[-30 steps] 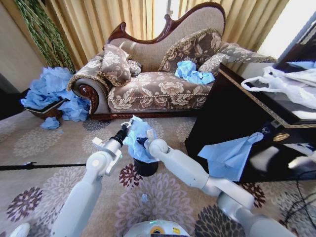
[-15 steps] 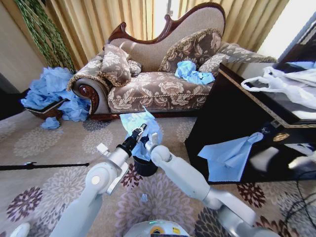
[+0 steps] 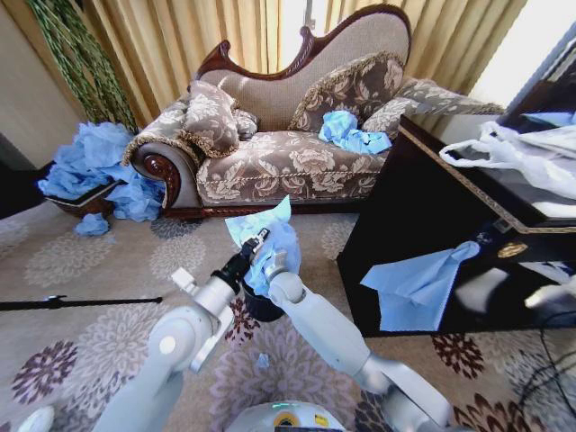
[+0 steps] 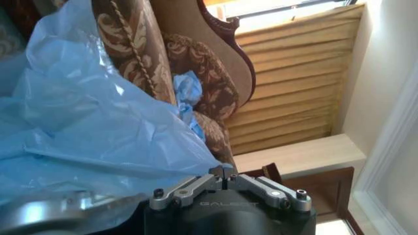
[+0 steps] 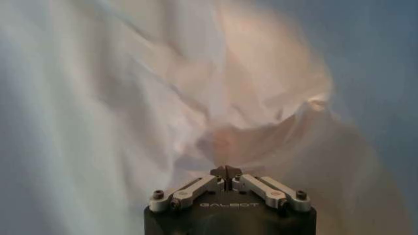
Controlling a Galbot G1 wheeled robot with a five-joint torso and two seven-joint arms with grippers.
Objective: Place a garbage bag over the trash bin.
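Note:
The light-blue garbage bag is held up over the small black trash bin, which peeks out between my two forearms on the carpet. My left gripper is shut on the bag's upper edge. Just below it, my right gripper is also shut on the bag. In the left wrist view the crinkled garbage bag spreads out from the closed left gripper. In the right wrist view the garbage bag lies all around the closed right gripper.
A patterned sofa stands behind the bin with blue bags on it. Heaps of blue bags lie at the left. A dark cabinet at the right carries a hanging blue bag and a white plastic bag.
Both grippers have lifted the garbage bag a little higher over the bin. The left arm has swung rightward, and the bag now stands taller.

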